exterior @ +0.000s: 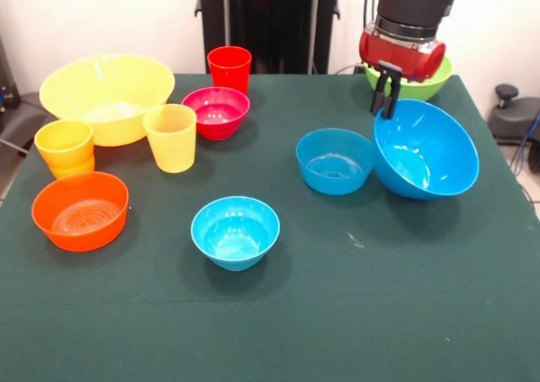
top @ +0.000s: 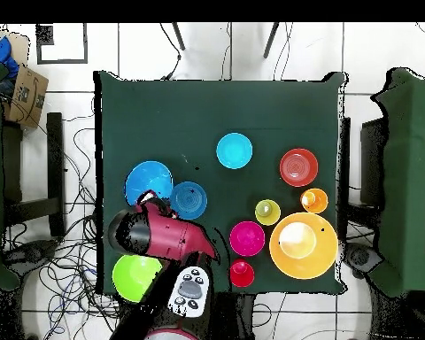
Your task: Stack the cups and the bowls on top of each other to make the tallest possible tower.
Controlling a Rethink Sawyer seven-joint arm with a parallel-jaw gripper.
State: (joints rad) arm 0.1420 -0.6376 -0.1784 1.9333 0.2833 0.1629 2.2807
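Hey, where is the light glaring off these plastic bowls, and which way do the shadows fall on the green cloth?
Front view: white glare streaks inside the large glossy blue plastic bowl and the small light-blue plastic bowl; soft shadows fall toward the camera. Overhead view: a washed-out bright patch fills the large yellow-orange plastic bowl; shadows barely show.

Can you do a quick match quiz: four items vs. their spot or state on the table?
1. large blue bowl
2. red cup
3. lime green bowl
4. shallow orange bowl

A. behind the magenta bowl
B. tilted, rim pinched by the gripper
C. under the arm, at the table's far edge
D. in front of the orange-yellow cup

Pairs: 1-B, 2-A, 3-C, 4-D
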